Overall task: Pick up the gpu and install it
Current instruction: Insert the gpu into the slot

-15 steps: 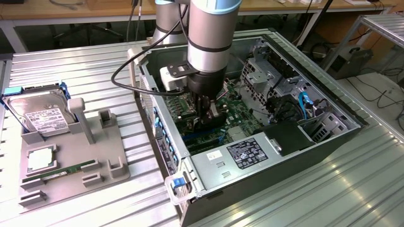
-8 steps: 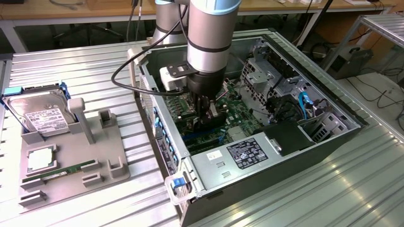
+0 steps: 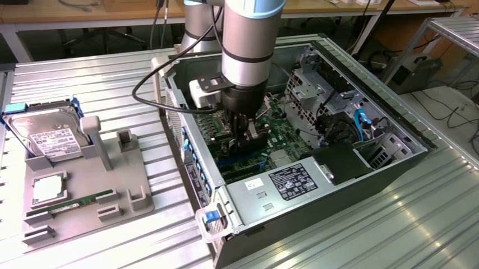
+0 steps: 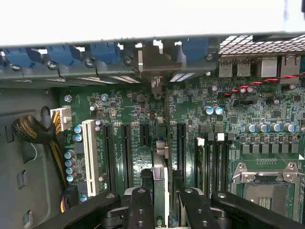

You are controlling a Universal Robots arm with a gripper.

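In the exterior view my gripper (image 3: 245,140) reaches down into the open computer case (image 3: 374,120), just above the green motherboard (image 3: 288,140). The gpu (image 3: 253,133) sits dark and slim between its fingers. The wrist view shows the gpu (image 4: 161,162) edge-on, running from my gripper (image 4: 164,210) toward the case's rear wall. Its metal bracket (image 4: 155,59) is at the rear slot openings. Both black fingers (image 4: 140,210) press on the card's sides. The card stands over the long black slots (image 4: 126,152); I cannot tell whether it is seated in one.
A grey fixture (image 3: 82,185) at the exterior view's left holds a hard drive (image 3: 49,137), a processor chip (image 3: 49,188) and a green memory stick (image 3: 71,203). Inside the case are a labelled power supply (image 3: 295,179), a drive cage (image 3: 318,89) and a cable bundle (image 4: 33,129).
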